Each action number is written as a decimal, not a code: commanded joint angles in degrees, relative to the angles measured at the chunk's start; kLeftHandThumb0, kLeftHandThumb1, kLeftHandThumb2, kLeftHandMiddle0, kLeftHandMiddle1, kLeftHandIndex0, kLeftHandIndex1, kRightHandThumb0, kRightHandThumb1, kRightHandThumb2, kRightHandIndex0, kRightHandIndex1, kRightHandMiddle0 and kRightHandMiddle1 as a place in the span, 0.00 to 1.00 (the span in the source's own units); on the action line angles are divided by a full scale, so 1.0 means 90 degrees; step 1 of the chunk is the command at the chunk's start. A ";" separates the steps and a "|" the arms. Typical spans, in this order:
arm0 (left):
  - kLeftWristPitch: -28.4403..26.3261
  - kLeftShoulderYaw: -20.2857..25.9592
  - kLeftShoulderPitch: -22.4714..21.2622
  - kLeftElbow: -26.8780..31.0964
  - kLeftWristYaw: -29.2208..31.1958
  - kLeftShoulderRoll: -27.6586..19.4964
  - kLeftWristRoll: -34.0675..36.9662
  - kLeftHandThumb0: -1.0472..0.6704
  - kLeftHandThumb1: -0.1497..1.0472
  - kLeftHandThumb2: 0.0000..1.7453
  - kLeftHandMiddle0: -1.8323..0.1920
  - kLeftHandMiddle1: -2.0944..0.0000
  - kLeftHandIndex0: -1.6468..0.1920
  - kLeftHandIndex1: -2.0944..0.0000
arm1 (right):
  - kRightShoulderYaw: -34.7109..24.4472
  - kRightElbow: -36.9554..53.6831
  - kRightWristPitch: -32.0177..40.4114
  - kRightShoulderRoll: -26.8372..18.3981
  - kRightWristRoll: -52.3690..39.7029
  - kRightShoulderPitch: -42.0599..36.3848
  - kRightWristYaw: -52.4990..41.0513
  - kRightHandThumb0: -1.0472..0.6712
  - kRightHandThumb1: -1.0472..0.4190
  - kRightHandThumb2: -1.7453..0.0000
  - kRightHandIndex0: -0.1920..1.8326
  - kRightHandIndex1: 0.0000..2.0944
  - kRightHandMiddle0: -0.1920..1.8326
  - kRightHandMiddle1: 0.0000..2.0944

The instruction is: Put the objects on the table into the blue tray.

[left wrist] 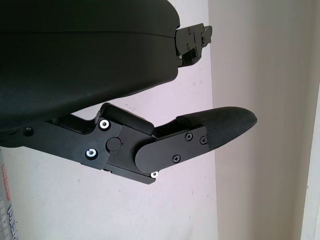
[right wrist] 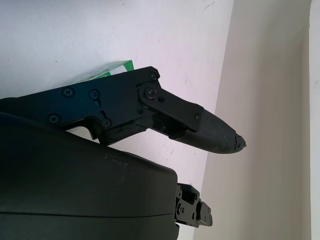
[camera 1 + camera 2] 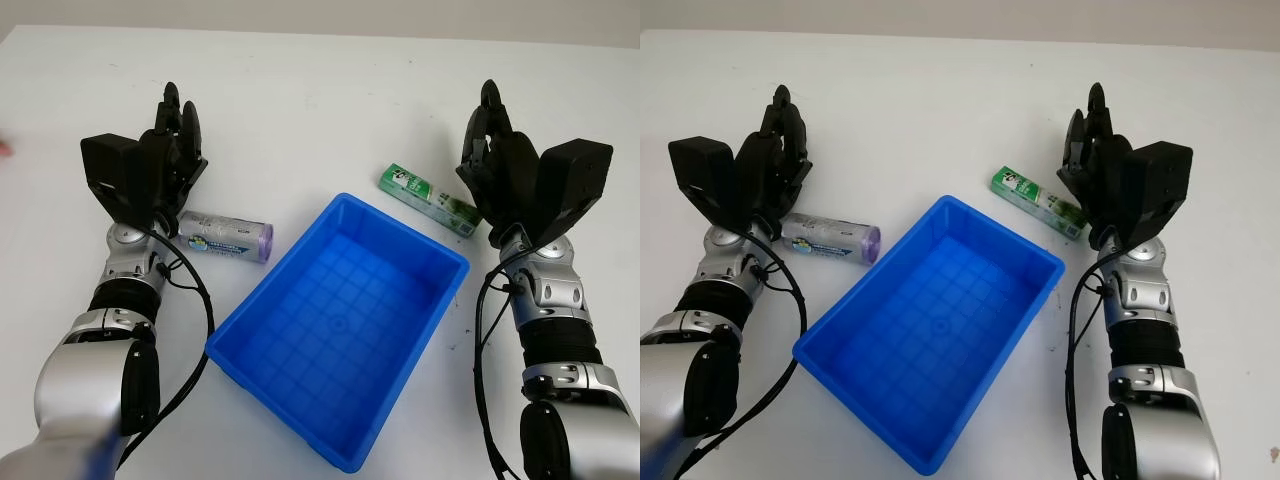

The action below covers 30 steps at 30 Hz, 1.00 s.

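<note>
You were at the start: nothing lay in the blue tray (image 3: pixel 300 345), and both objects were still on the white table (image 3: pixel 320 100). Neither hand held anything.

Left hand (image 3: pixel 170 150), open, fingers extended and not curled, stood at about 10 o'clock from the tray. The silver roll with the purple end (image 3: pixel 226 237) lay on its side at about 5 o'clock from that hand, just beside its base and behind the fingertips, close to the tray's left rim.

Right hand (image 3: pixel 500 160), open, fingers likewise straight, stood at 2 o'clock from the tray. The green box (image 3: pixel 430 199) lay flat just beside it at about 8 o'clock, one end hidden behind the palm.

Judgement: your next move called for lowering one hand over its object, since both lay nearer the wrist than the fingertips.
</note>
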<state>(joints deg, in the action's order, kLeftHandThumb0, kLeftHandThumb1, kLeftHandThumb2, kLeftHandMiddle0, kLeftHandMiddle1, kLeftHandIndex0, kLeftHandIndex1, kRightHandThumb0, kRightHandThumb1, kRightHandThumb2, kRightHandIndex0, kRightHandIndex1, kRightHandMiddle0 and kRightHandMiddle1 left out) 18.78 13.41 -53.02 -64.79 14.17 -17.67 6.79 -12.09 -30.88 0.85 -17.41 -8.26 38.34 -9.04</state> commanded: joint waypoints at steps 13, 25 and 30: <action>0.0044 0.0001 -0.0001 0.0000 0.0028 -0.0024 0.0009 0.17 1.00 0.42 1.00 1.00 1.00 1.00 | 0.0097 0.0729 0.0137 -0.0225 0.0379 -0.0039 0.0244 0.29 0.00 0.63 0.00 0.00 0.00 0.00; -0.0036 -0.0057 0.0035 0.0042 -0.0126 -0.0055 -0.0080 0.16 1.00 0.41 1.00 1.00 1.00 1.00 | 0.1044 0.2387 0.1403 -0.1501 0.2681 0.0649 0.0293 0.33 0.15 0.98 0.28 0.14 0.23 0.13; -0.0056 -0.0086 0.0016 0.0041 -0.0110 -0.0062 -0.0115 0.17 1.00 0.40 1.00 1.00 1.00 1.00 | 0.1533 0.2165 0.1407 -0.2055 0.3172 0.0796 -0.0511 0.29 0.17 0.98 0.26 0.12 0.22 0.12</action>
<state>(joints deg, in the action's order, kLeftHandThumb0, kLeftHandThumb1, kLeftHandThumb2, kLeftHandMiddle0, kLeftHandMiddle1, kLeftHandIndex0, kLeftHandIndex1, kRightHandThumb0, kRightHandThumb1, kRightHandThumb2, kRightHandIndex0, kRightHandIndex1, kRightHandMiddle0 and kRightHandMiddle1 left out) 18.52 13.03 -53.02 -64.85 13.14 -17.69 6.07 0.52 -11.25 13.16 -34.12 19.31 44.86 -12.51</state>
